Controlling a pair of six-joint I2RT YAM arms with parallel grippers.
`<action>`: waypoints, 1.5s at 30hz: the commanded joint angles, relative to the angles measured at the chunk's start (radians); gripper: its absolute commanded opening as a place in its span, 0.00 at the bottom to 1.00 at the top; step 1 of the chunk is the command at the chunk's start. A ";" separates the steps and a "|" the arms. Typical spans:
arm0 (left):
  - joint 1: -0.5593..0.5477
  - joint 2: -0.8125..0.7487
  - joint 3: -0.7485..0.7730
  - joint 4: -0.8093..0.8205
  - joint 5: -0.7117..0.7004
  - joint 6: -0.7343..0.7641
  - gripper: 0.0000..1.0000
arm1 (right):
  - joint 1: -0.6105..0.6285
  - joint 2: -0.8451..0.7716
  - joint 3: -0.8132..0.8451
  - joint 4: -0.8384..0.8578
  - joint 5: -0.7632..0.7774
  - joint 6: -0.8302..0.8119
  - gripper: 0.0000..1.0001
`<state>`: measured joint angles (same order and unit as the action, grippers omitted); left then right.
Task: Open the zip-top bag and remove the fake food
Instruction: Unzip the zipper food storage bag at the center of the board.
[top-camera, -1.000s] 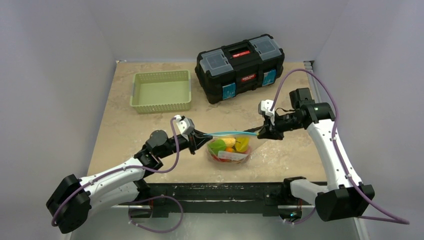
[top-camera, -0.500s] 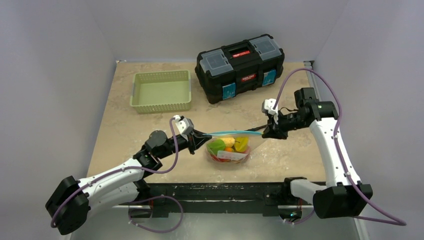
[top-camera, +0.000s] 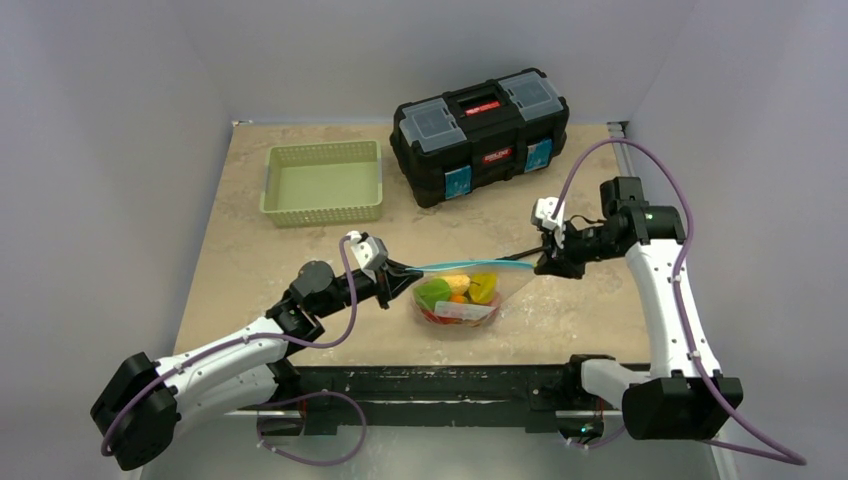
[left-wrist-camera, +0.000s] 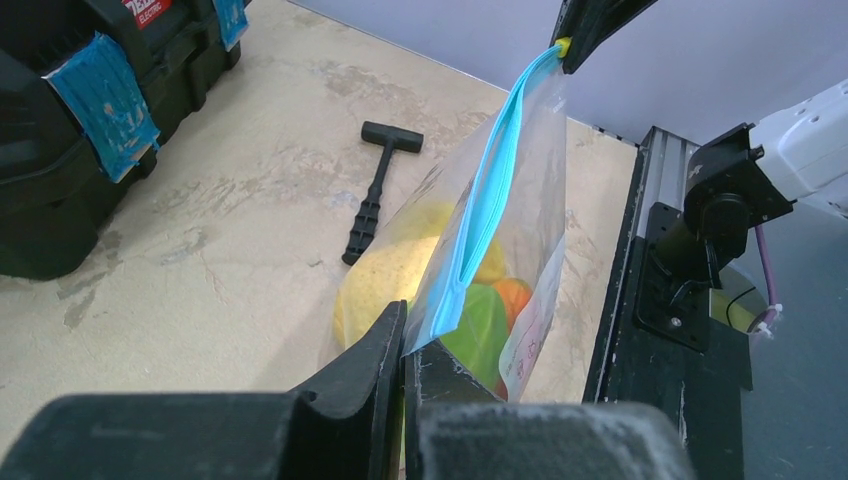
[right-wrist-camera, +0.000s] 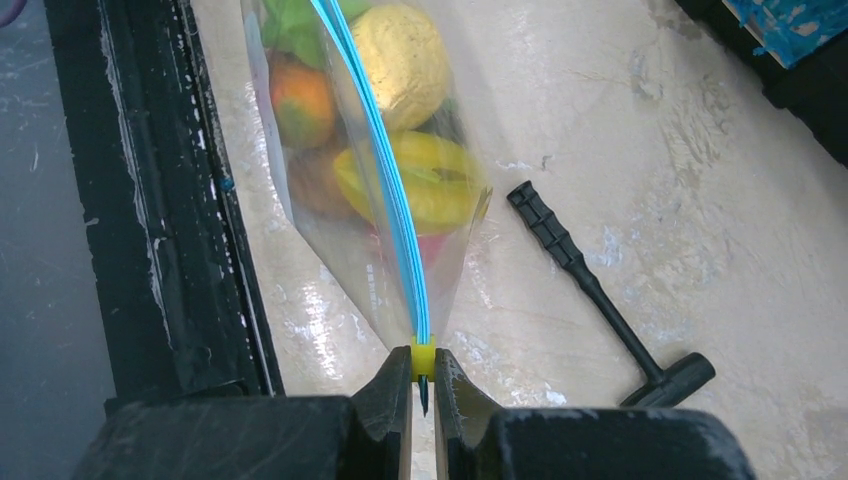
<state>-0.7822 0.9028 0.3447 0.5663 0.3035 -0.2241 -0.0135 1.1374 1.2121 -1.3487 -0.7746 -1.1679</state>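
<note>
The clear zip-top bag (top-camera: 462, 291) hangs stretched between my two grippers, just above the table near its front edge, with the teal-blue zip strip (top-camera: 470, 266) taut along the top. My left gripper (top-camera: 404, 271) is shut on the bag's left corner (left-wrist-camera: 437, 322). My right gripper (top-camera: 547, 263) is shut on the yellow slider (right-wrist-camera: 423, 357) at the right end of the strip. The fake food sits inside the bag: a green piece (left-wrist-camera: 482, 328), a yellow piece (right-wrist-camera: 399, 50), an orange piece (right-wrist-camera: 303, 96) and a yellow star-shaped piece (right-wrist-camera: 412, 181).
A black hammer (right-wrist-camera: 598, 290) lies on the table behind the bag; it also shows in the left wrist view (left-wrist-camera: 377, 192). A black toolbox (top-camera: 480, 134) stands at the back. A green basket (top-camera: 322, 182) stands at the back left. The black base rail (right-wrist-camera: 150, 200) runs along the front.
My right gripper has moved to the right with the yellow slider, drawing it further along the strip. The left gripper and the bag's left corner have stayed in place.
</note>
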 joint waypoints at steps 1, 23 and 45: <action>0.007 -0.024 -0.010 0.023 -0.034 0.022 0.00 | -0.027 -0.024 0.035 -0.018 0.069 -0.020 0.02; 0.006 0.015 0.039 0.007 0.067 0.005 0.00 | 0.196 0.124 0.246 -0.028 -0.235 0.105 0.68; 0.006 -0.006 0.064 -0.060 0.089 -0.009 0.00 | 0.431 0.287 0.390 0.167 -0.184 0.198 0.68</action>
<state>-0.7792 0.9100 0.3691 0.4969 0.3721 -0.2249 0.3992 1.4357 1.5784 -1.2823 -0.9592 -1.0359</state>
